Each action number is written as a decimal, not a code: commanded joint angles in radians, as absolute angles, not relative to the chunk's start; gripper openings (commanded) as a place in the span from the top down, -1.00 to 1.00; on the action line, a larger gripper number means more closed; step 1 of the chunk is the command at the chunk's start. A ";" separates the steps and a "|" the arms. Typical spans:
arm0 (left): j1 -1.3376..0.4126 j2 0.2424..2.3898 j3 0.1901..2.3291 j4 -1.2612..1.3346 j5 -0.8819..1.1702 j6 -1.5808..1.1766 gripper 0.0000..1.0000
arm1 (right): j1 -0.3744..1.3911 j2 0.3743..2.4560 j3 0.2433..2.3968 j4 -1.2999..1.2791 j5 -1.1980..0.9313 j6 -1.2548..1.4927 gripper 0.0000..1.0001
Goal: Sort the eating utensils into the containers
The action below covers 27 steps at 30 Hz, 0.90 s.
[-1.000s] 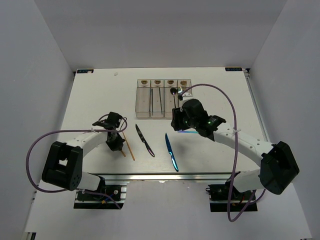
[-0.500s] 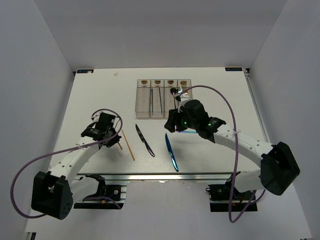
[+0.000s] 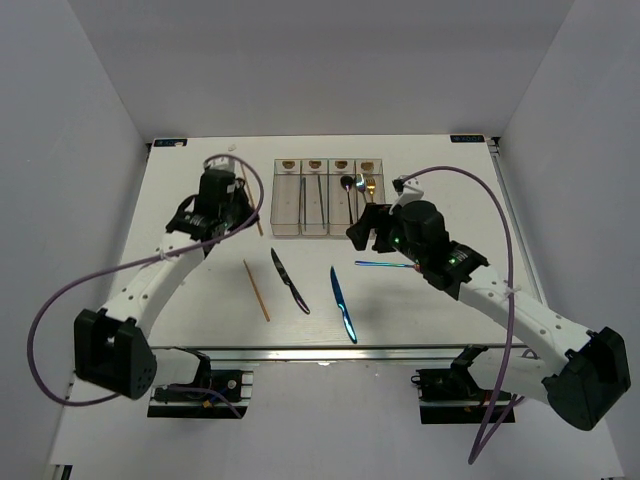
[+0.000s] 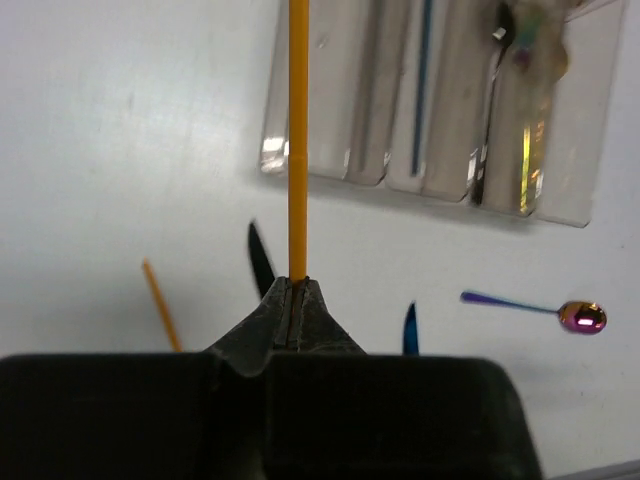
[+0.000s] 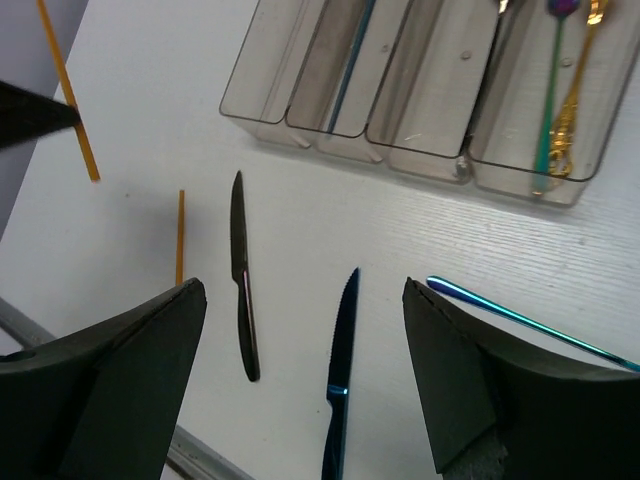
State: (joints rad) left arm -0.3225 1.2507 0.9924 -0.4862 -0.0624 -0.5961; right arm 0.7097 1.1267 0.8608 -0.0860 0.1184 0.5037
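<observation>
Left fingers [image 4: 272,318] on one chopstick [image 4: 298,150]; another chopstick [image 3: 257,290], two knives [image 3: 289,281] [image 3: 343,304] loose.

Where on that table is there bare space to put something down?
Bare: far right of the table, beside the bins; also at the front, between the blue knife and the right arm. Crowded: the middle, where chopstick, black knife and spoon lie.

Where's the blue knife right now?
In the top view the blue knife lies on the table near the front edge, just right of the black knife.
</observation>
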 commanded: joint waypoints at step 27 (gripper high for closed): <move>-0.526 2.117 1.747 -0.469 -0.063 -0.328 0.57 | 0.624 1.046 0.831 -0.212 0.206 0.460 -0.72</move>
